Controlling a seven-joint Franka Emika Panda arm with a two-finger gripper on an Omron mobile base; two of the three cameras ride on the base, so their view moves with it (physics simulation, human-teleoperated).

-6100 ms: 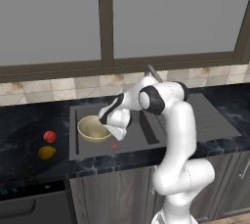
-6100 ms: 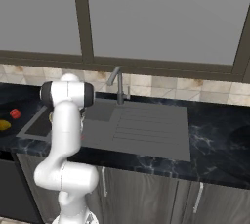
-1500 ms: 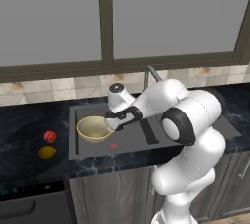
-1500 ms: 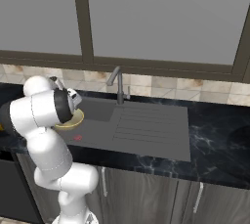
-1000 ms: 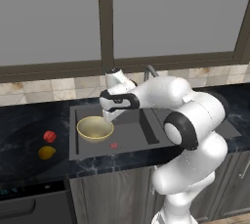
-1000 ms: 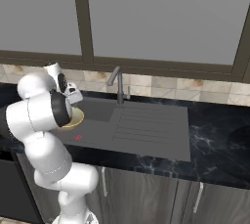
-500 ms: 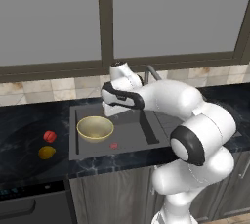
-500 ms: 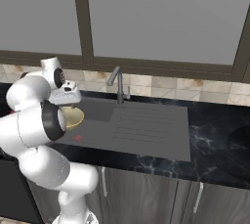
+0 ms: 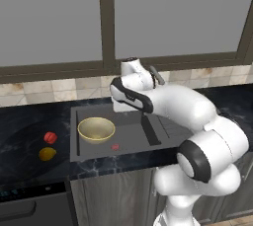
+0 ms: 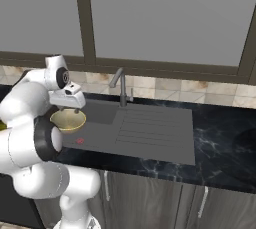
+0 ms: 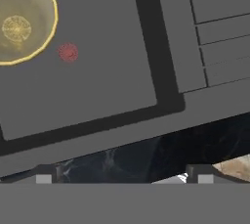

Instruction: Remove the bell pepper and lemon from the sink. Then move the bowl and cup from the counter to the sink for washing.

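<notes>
- Your gripper [image 11: 124, 179] hangs above the sink [image 9: 129, 143], near its back rim; the jaws are spread wide with nothing between them.
- In the hand view you look down past the two fingertips [image 11: 44, 178] at the basin floor, the drain spot [image 11: 68, 52] and the first ribs of the drainboard [image 11: 219, 27].
- The bowl [image 9: 96, 129] sits upright in the left part of the basin, apart from the gripper, with the drain spot just beside it toward the front.
- The pepper [image 9: 50, 137] and the lemon [image 9: 47, 154] lie on the counter [image 9: 29, 126] left of the sink, near each other, the lemon closer to the front edge.
- You cannot pick out the cup from these views.
- The faucet [image 10: 120, 86] stands at the back rim, just right of your wrist.
- Your own arm covers the back and right part of the sink in the left base view.
- Tiled backsplash [image 10: 165, 93] and window [image 10: 165, 18] rise behind; grey cabinet fronts [image 10: 150, 198] sit below.
</notes>
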